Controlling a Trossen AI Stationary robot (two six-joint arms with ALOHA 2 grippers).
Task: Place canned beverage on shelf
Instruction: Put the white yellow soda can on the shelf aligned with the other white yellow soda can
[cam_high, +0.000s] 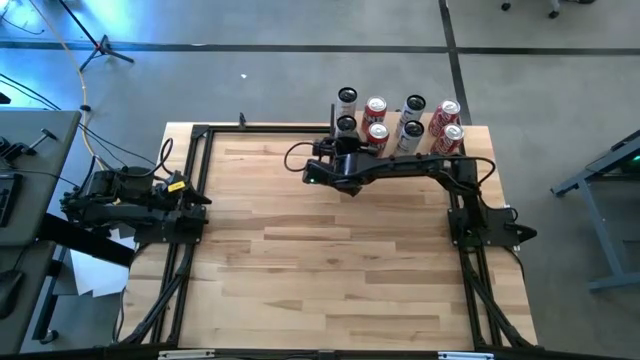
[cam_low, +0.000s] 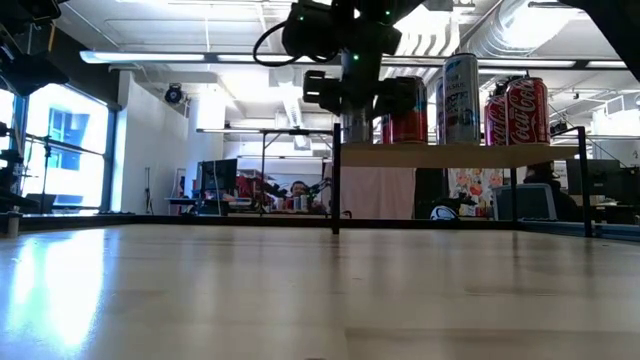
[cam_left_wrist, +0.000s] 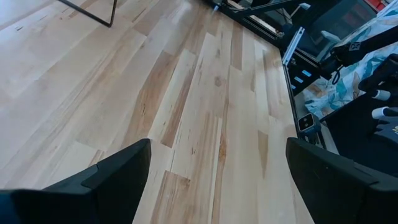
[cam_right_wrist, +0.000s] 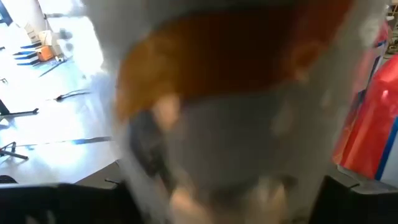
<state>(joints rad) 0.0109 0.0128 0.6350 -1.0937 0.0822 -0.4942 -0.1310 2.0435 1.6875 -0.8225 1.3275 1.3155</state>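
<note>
Both arms matte black, boxy segmented links. Left arm (cam_high: 130, 195), mid-left of the high view: yellow tag near the wrist, black cables looping behind. Right arm (cam_high: 420, 172), upper centre-right: black cable loop at its wrist. Left wrist view, lower corners: broad, flat, dark fingers (cam_left_wrist: 115, 177), edges bevelled.

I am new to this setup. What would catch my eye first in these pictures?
The cluster of cans on the shelf at the table's far edge. The right pincer reaches across to the shelf's left end, at a can. The left pincer waits open at the table's left side.
</note>
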